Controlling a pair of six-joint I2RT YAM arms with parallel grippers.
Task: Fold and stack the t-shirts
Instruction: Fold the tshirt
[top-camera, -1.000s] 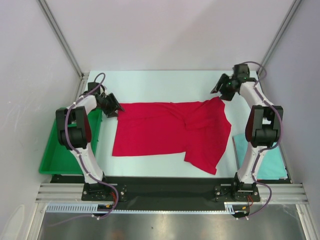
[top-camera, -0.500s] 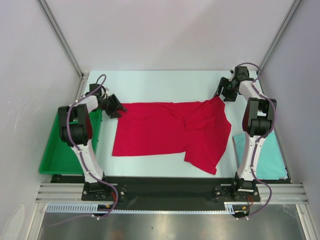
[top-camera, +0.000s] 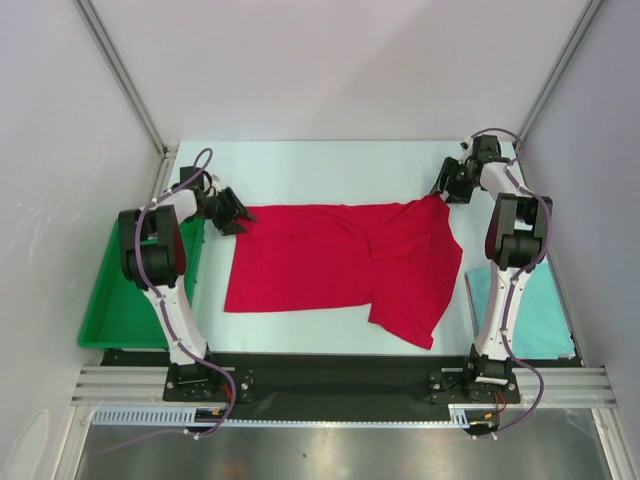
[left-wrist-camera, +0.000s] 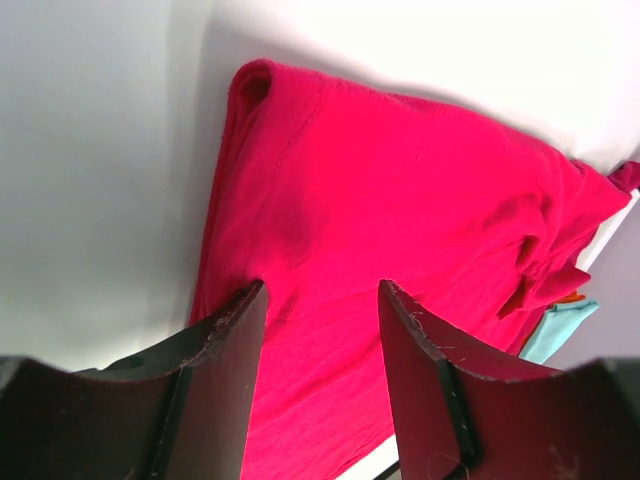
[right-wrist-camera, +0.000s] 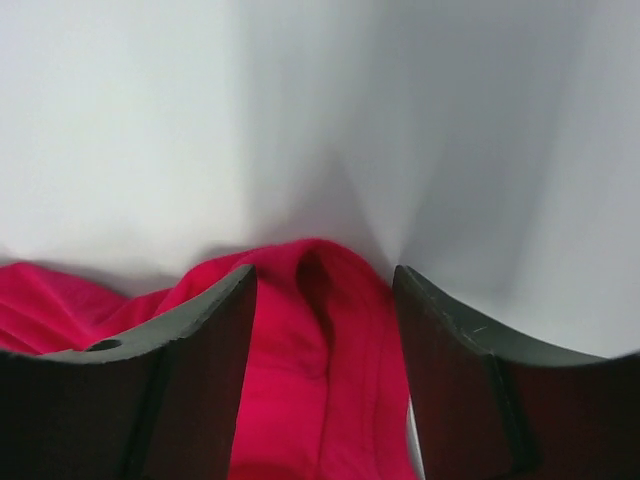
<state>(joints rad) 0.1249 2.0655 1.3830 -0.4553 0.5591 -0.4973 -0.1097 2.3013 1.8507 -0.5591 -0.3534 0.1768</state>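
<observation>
Across tabletop centre, red t-shirt lies long axis left-right. I read left gripper at its far-left corner, right gripper at far-right corner; both spread, pinching nothing.

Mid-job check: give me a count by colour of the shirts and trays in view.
Red t-shirt: 1
Teal t-shirt: 1
Green tray: 1
Total: 3
</observation>
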